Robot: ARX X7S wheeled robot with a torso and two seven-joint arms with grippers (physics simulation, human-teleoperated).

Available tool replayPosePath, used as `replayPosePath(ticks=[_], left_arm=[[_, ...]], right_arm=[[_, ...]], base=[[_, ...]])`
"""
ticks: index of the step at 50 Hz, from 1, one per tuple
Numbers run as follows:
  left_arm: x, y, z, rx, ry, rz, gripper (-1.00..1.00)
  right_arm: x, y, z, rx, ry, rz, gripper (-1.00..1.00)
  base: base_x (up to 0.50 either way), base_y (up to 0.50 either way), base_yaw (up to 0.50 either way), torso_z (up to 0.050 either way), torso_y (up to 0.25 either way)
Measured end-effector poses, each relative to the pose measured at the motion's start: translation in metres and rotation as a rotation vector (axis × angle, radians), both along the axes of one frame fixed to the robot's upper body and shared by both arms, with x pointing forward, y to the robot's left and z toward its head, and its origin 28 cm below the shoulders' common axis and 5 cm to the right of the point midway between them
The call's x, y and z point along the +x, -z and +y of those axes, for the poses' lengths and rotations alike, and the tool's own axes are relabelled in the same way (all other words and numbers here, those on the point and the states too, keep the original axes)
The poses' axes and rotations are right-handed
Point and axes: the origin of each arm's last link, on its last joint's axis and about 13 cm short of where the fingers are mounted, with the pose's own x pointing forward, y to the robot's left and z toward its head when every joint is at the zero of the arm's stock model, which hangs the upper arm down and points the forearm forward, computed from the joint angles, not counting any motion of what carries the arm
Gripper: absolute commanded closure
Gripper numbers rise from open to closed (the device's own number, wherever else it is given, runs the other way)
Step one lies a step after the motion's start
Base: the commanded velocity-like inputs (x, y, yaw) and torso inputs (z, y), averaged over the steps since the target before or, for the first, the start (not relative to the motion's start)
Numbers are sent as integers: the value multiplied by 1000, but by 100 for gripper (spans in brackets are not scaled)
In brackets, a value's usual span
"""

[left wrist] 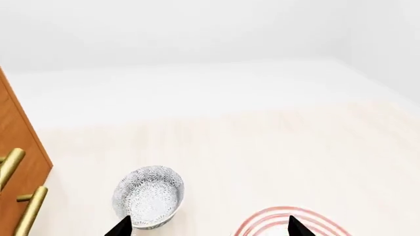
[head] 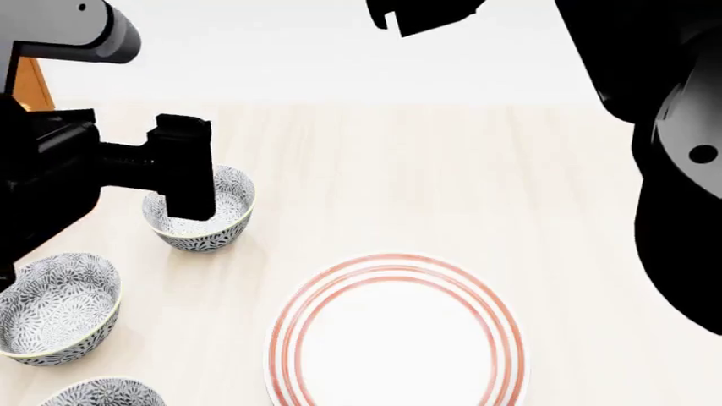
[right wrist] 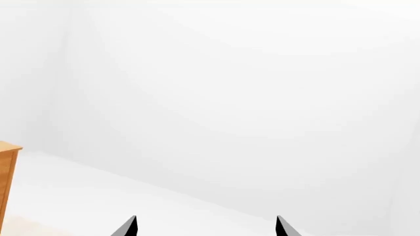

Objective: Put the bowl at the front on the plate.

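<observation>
On my head view I have three patterned bowls down the left side of the pale tabletop (head: 474, 169). The bowl (head: 201, 216) farthest from me is the one my left gripper (head: 186, 182) hangs over; the black gripper body covers part of its rim and inside, and I cannot tell from here whether it touches. A second bowl (head: 54, 309) sits nearer me at the left edge, and a third bowl (head: 101, 394) is cut off at the bottom corner. The plate (head: 397, 334), white with red rings, lies flat near the middle, well apart from all three bowls and with nothing on it.

My left wrist camera shows the two fingertips spread wide, one over the bowl's near rim, the other over the plate's edge, nothing gripped between them. A wooden cabinet (left wrist: 19, 147) with brass handles (left wrist: 29, 211) stands to one side.

My right gripper (right wrist: 204, 227) is raised, facing a white wall, its tips wide apart and holding nothing
</observation>
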Motion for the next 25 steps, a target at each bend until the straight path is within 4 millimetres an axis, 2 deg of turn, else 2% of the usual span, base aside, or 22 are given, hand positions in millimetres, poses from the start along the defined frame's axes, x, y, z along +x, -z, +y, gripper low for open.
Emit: replayPosePath(ticks=[25], left_arm=[[2,33,-3,49,30,139,-100]], right_arm=[[1,2,0,-7,-4,1,-100]], base=[[0,0,0,0,0]])
